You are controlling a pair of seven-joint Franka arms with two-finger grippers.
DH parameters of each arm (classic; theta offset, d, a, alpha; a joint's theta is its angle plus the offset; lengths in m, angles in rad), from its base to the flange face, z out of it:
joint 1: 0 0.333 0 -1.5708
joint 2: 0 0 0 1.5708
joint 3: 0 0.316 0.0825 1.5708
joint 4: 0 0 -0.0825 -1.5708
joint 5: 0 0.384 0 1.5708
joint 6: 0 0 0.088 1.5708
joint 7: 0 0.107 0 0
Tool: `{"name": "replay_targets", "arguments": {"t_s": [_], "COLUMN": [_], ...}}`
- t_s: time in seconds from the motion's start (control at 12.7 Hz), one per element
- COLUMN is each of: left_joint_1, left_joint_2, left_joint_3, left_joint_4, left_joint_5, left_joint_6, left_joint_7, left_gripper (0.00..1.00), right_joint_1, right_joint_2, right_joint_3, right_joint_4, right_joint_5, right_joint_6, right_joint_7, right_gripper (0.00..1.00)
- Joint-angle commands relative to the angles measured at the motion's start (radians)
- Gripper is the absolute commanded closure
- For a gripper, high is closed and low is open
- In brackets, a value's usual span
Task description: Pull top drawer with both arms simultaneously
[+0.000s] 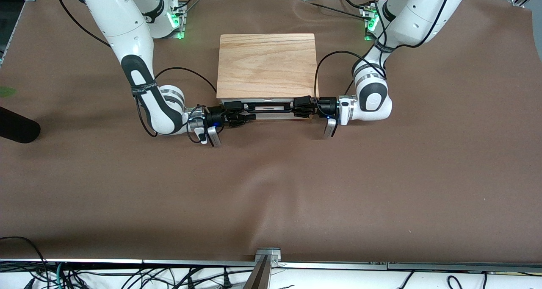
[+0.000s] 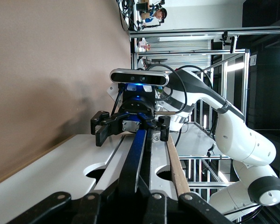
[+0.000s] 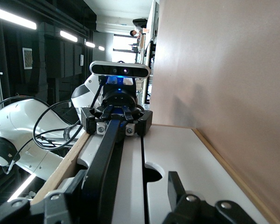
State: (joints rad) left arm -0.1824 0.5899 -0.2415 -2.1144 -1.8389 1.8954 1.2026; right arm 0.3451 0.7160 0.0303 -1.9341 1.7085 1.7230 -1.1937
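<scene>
The oak box (image 1: 266, 64) stands mid-table. The top drawer's white front (image 3: 133, 179) sits under the box's front edge and also shows in the left wrist view (image 2: 159, 161). Its black wire handle (image 1: 269, 107) runs across it. My left gripper (image 1: 301, 107) is shut on the handle (image 2: 137, 149) at the end toward the left arm, and shows in its wrist view (image 2: 136, 198). My right gripper (image 1: 241, 112) straddles the handle (image 3: 107, 149) at the other end. Its jaws are open in its wrist view (image 3: 128, 186), with one finger (image 3: 176, 184) well clear of the bar.
The lower white drawer front (image 3: 191, 158) lies below the top one. Brown cloth (image 1: 271, 187) covers the table. A black object (image 1: 17, 128) lies at the right arm's end. A metal rail (image 1: 266, 255) and cables run along the edge nearest the front camera.
</scene>
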Motion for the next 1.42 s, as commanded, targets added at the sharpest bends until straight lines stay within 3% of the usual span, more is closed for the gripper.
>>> {"name": "replay_targets", "arguments": {"t_s": [0.0, 0.08, 0.31, 0.47, 0.63, 1.34], "left_joint_1": [-0.008, -0.008, -0.008, -0.008, -0.009, -0.009], "left_joint_2": [0.002, 0.002, 0.008, 0.013, 0.013, 0.044], "left_joint_3": [-0.012, -0.010, -0.009, -0.004, -0.004, 0.007], "left_joint_4": [-0.082, -0.081, -0.071, -0.062, -0.061, -0.038], "left_joint_5": [0.018, 0.018, 0.020, 0.021, 0.021, 0.023], "left_joint_6": [0.001, 0.002, 0.004, 0.005, 0.005, 0.020], "left_joint_7": [0.066, 0.064, 0.046, 0.023, 0.000, -0.008], "left_gripper": [1.00, 1.00, 1.00, 1.00, 1.00, 1.00], "right_joint_1": [0.008, 0.008, 0.008, 0.008, 0.008, -0.009], "right_joint_2": [-0.043, -0.044, -0.069, -0.070, -0.072, -0.044], "right_joint_3": [0.000, 0.002, 0.002, 0.002, 0.002, -0.003], "right_joint_4": [-0.039, -0.039, -0.052, -0.054, -0.054, 0.023], "right_joint_5": [0.022, 0.020, 0.019, 0.019, 0.019, 0.022], "right_joint_6": [0.001, 0.001, 0.000, 0.000, 0.000, 0.001], "right_joint_7": [-0.024, -0.024, -0.023, -0.023, -0.023, 0.012], "right_gripper": [0.38, 0.39, 0.58, 0.80, 0.92, 0.92]}}
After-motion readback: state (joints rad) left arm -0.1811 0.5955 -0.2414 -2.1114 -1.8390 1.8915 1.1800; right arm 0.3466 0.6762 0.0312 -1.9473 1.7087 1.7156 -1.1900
